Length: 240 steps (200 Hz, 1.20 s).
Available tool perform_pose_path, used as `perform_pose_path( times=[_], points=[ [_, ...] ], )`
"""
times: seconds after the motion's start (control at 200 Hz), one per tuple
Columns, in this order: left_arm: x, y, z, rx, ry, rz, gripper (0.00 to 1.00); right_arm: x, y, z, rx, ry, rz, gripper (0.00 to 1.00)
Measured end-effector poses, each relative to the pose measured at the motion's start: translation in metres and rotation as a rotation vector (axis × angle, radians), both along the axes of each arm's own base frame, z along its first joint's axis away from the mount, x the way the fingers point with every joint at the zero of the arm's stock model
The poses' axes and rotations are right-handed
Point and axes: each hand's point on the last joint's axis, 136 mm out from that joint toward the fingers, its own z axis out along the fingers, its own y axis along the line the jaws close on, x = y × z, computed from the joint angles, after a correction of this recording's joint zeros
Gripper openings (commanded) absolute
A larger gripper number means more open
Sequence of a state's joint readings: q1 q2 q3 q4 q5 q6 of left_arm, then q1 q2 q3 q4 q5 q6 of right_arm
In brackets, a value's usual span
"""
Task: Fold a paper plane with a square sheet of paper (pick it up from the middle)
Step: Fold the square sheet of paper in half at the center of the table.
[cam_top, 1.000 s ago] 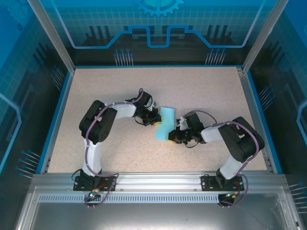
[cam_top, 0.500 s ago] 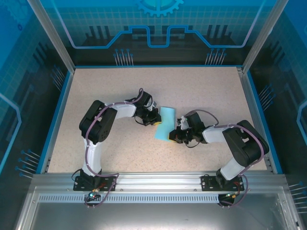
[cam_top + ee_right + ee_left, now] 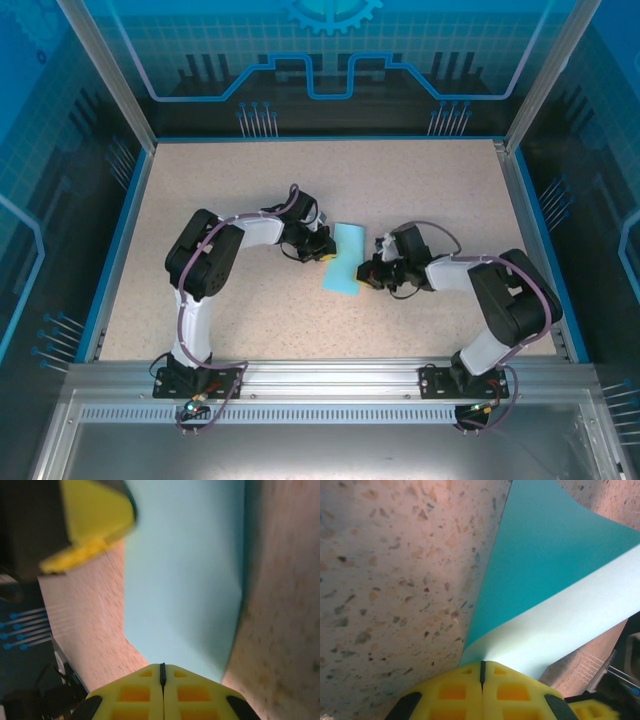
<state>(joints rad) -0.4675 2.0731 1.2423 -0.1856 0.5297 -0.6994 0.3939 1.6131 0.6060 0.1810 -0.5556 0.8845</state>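
- Two tools are mine, and both are closed: on each wrist camera the yellow pads meet along a thin dark seam with no gap.
- My left tool [image 3: 327,256] sits at the left edge of the sheet of paper [image 3: 345,258], near the middle of the table [image 3: 230,190].
- My right tool [image 3: 364,277] sits at the paper's right edge, toward its near end, so the two tools face each other across the sheet.
- From above, the light-cyan paper shows as a narrow upright strip, its far end a little to the right of its near end, lying between the two tools.
- On the left wrist camera a darker cyan face rises away from the pads and a paler band crosses in front of it. That band runs right up to the pad tips.
- I cannot tell whether the left pads pinch the paper or only press against it.
- On the right wrist camera the paper spreads pale and smooth from my pad tips, with speckled table on both sides. The yellow pad of the left tool shows at the upper left.
- Whether the right pads hold the paper's edge I cannot tell either.
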Motion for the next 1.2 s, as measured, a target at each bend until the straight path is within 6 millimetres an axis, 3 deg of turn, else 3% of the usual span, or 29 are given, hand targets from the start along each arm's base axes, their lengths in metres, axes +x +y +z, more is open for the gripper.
perform_pose_path(
  times=[0.125, 0.225, 0.48, 0.87, 1.08, 1.2],
  points=[
    [0.0, 0.0, 0.0, 0.0, 0.0, 0.0, 0.0, 0.034, -0.003, 0.017, 0.03, -0.071, -0.038, 0.05],
    [0.0, 0.0, 0.0, 0.0, 0.0, -0.001, 0.0, 0.05, -0.002, 0.012, 0.033, -0.08, -0.047, 0.04],
    [0.0, 0.0, 0.0, 0.001, -0.002, -0.002, 0.0, 0.048, -0.005, -0.023, 0.006, -0.008, -0.052, 0.04],
    [0.0, 0.0, 0.0, 0.002, -0.003, -0.004, 0.0, 0.05, -0.005, -0.019, 0.031, -0.016, -0.049, 0.05],
    [0.0, 0.0, 0.0, 0.003, -0.011, -0.014, 0.0, 0.071, -0.01, -0.003, 0.039, -0.071, -0.069, 0.05],
    [0.0, 0.0, 0.0, 0.005, -0.009, -0.016, 0.0, 0.075, -0.014, -0.008, 0.033, -0.065, -0.078, 0.05]
  ],
)
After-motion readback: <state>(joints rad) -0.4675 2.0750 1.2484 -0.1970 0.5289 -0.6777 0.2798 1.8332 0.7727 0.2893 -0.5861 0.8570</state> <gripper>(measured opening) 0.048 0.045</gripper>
